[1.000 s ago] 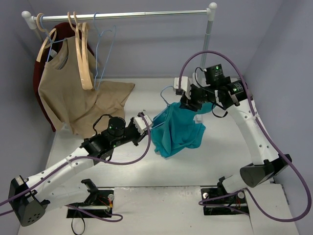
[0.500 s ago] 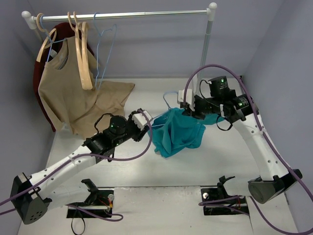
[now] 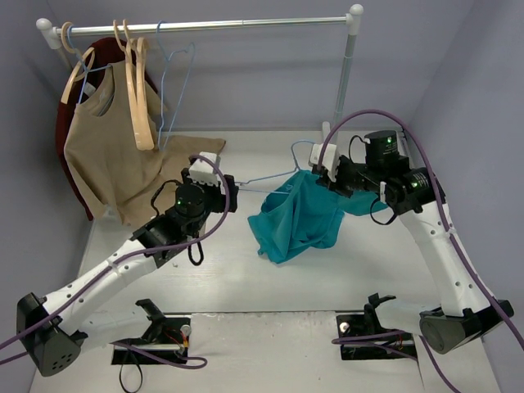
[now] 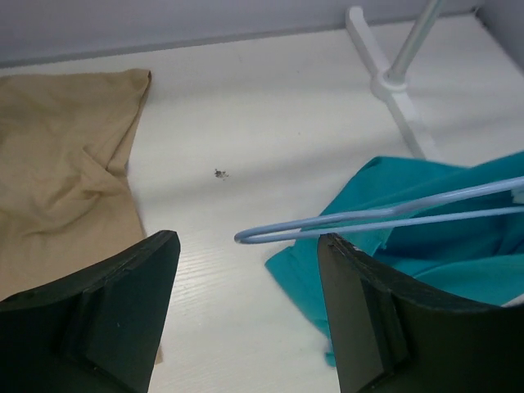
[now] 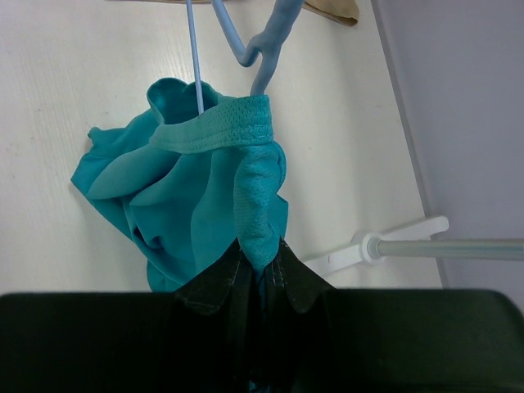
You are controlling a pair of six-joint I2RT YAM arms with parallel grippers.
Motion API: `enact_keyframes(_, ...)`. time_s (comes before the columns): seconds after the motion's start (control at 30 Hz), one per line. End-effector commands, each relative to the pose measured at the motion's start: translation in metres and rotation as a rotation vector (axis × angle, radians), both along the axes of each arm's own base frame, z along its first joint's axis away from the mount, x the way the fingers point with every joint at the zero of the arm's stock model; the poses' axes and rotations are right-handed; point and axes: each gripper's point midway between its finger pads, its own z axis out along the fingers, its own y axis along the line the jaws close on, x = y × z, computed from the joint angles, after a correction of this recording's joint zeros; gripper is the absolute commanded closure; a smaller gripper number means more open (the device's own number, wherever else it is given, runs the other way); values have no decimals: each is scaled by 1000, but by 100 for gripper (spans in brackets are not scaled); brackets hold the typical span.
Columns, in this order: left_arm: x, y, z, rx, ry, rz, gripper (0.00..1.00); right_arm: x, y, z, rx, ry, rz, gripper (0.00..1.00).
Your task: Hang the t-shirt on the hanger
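The teal t-shirt (image 3: pixel 296 223) hangs crumpled over the table's middle, and my right gripper (image 3: pixel 326 178) is shut on its collar band (image 5: pixel 258 205). A light-blue wire hanger (image 3: pixel 270 176) runs through the neck opening. Its hook (image 5: pixel 264 42) rises above the collar, and one rounded end (image 4: pixel 250 237) pokes out to the left of the cloth. My left gripper (image 3: pixel 231 188) is open just left of that end, its fingers (image 4: pixel 372 315) apart and touching nothing. The rest of the hanger is hidden inside the t-shirt (image 4: pixel 434 250).
A clothes rail (image 3: pixel 205 26) crosses the back, its post (image 3: pixel 344 78) and foot (image 4: pixel 391 82) behind the t-shirt. A tan sleeveless top (image 3: pixel 102 160), wooden hangers (image 3: pixel 141 98) and spare blue wire hangers (image 3: pixel 176 78) hang at the left. A tan cloth (image 4: pixel 57 188) lies below them.
My left gripper has opened and drawn back up and to the left, away from the t-shirt. My right gripper has carried the collar and hanger a little to the right.
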Motion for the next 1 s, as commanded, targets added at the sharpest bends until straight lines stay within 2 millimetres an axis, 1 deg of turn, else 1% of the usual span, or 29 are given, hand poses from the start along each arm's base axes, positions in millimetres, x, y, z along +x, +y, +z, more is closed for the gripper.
enact_keyframes(0.0,-2,7,37,-275,-15,107,32,10,-1,27,44,-105,-31,100)
enact_keyframes(0.03,-5,6,33,-318,5,110,32,10,-2,26,42,-105,-33,100)
enact_keyframes(0.07,-6,5,32,-336,14,110,32,11,-2,26,40,-105,-38,100)
enact_keyframes(0.1,-8,4,26,-347,29,109,32,11,-2,27,43,-108,-41,100)
enact_keyframes(0.2,-11,0,15,-425,74,118,32,13,-2,29,49,-112,-45,100)
enact_keyframes(0.23,-13,-6,2,-455,115,108,32,13,-2,29,49,-110,-47,100)
enact_keyframes(0.3,-12,-10,-9,-501,150,125,32,15,-4,30,45,-113,-57,100)
enact_keyframes(0.33,-13,-12,-25,-524,186,141,32,17,-5,30,43,-115,-60,100)
enact_keyframes(0.37,-10,-12,-25,-555,178,148,32,17,-5,30,42,-115,-63,100)
enact_keyframes(0.4,-10,-13,-30,-587,187,163,32,18,-7,30,39,-117,-67,100)
enact_keyframes(0.5,-7,-17,-34,-648,167,154,32,17,-7,31,41,-118,-67,100)
enact_keyframes(0.53,-7,-22,-33,-665,165,135,32,17,-8,31,42,-118,-68,100)
enact_keyframes(0.6,-5,-27,-29,-694,144,108,32,17,-9,32,43,-118,-70,100)
enact_keyframes(0.63,-4,-31,-29,-696,142,95,32,17,-8,31,43,-116,-69,100)
enact_keyframes(0.67,-4,-37,-23,-722,129,62,32,17,-9,31,42,-113,-71,100)
enact_keyframes(0.7,-2,-40,-25,-722,134,54,32,17,-9,31,42,-115,-72,100)
enact_keyframes(0.77,-2,-48,-18,-746,122,12,32,16,-10,31,42,-114,-72,100)
enact_keyframes(0.8,-1,-52,-22,-743,129,5,32,16,-10,31,42,-114,-72,100)
enact_keyframes(0.87,0,-58,-17,-765,127,-28,32,16,-10,31,44,-114,-71,100)
enact_keyframes(0.97,2,-68,-19,-758,141,-54,32,15,-9,33,49,-119,-68,100)
